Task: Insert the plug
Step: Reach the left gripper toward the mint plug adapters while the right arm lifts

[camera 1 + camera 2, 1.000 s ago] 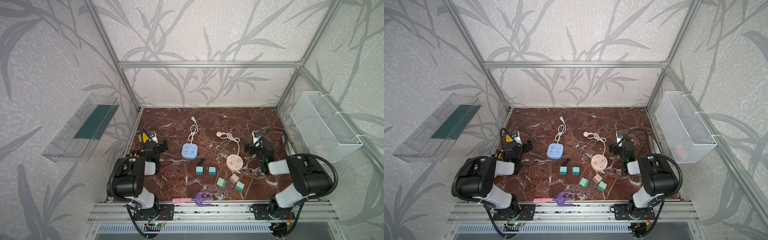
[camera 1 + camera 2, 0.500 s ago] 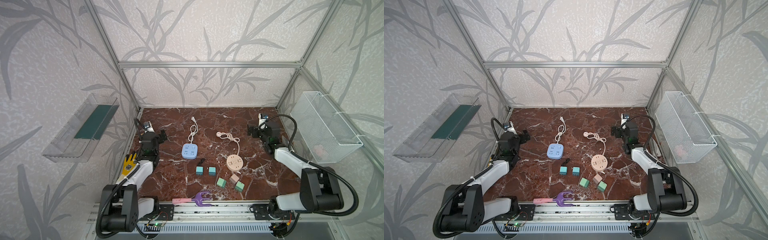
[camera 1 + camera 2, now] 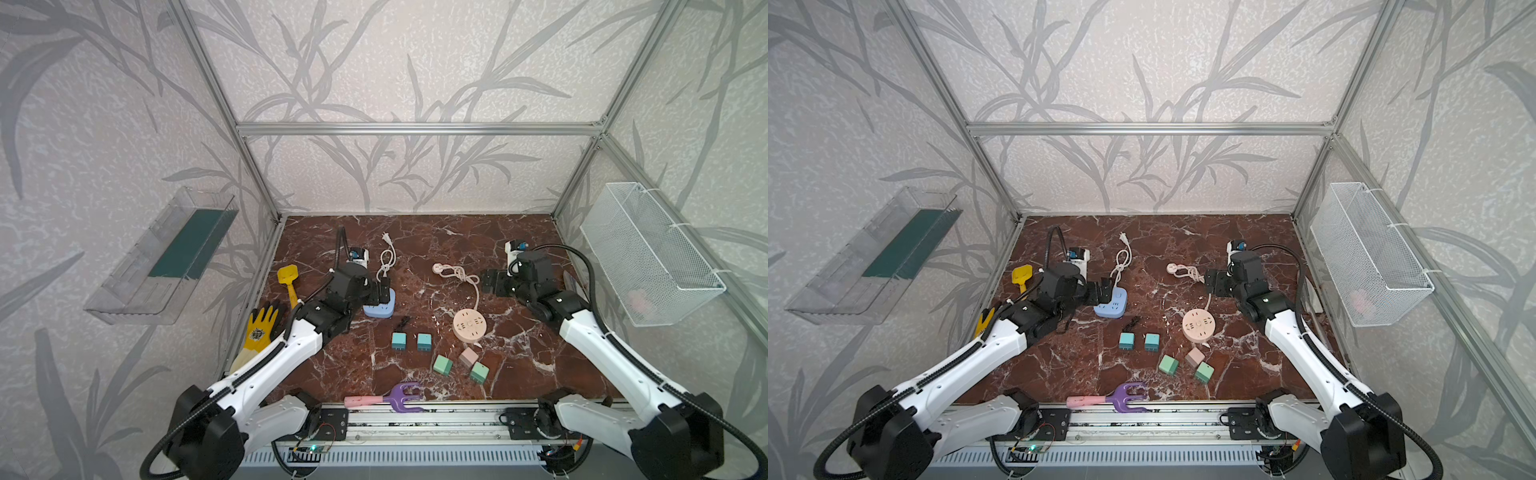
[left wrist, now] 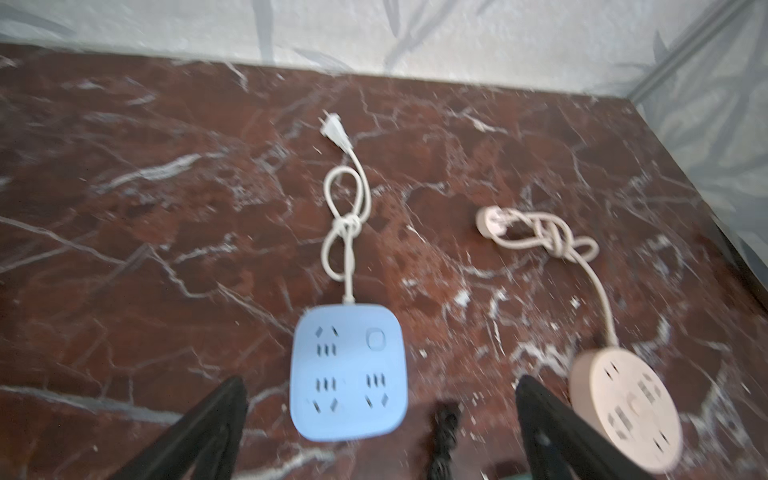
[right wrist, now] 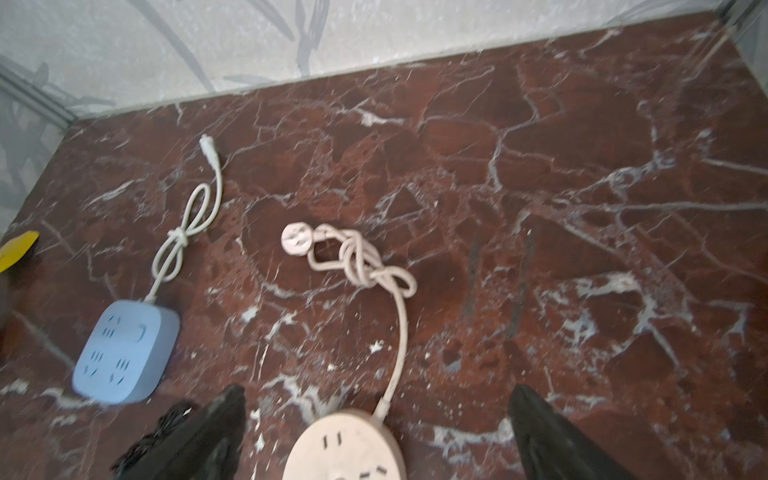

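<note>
At the near edge of the table [image 3: 457, 241] lies a purple rake [image 3: 401, 397] with a pink handle. Just beyond it, to the right, sit two green cubes [image 3: 442, 365] and a pink cube [image 3: 468, 356]. Left of these the two teal plugs [image 3: 399, 341] lie side by side, loose on the marble and touched by neither arm. Farther back and to the right is a round pink socket block [image 3: 469, 326], and farther back on the left a blue socket block [image 3: 382, 309]. The left pincer [image 3: 380, 291] hangs over the blue block's far edge, its jaws wide apart and empty. The plugs lie near it, on its near side and slightly right. The right pincer [image 3: 492, 282], also spread wide and holding nothing, hovers beyond the round block, to its right. The plugs lie well apart from it, to its near left. Farthest back are the white cord plug [image 3: 386, 238] and the pink cord plug [image 3: 436, 268].
</note>
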Robot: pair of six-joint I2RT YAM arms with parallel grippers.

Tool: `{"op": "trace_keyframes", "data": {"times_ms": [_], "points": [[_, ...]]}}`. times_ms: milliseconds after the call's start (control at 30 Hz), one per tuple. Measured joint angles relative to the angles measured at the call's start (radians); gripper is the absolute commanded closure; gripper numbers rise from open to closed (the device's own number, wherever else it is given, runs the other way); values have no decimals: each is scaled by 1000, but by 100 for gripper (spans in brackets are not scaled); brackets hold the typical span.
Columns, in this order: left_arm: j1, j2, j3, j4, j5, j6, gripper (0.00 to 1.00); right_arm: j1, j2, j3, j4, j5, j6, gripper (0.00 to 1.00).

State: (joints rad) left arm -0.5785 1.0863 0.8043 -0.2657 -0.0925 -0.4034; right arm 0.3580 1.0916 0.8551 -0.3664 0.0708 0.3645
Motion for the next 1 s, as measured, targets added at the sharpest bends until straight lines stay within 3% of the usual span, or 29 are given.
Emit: {"op": "trace_keyframes", "data": {"times_ms": [200, 400, 700, 1000], "points": [[-269, 5, 104, -227, -2, -19, 3, 66, -45, 0, -213, 1, 92, 15], [-473, 18, 93, -280, 17, -54, 9, 68, -160, -11, -361, -46, 152, 20], [-612, 193, 90, -213, 66, -89, 21, 68, -314, -88, -513, -99, 263, 26], [-630, 336, 146, -177, 140, -44, 22, 68, -346, -115, -568, -102, 305, 27]]}}
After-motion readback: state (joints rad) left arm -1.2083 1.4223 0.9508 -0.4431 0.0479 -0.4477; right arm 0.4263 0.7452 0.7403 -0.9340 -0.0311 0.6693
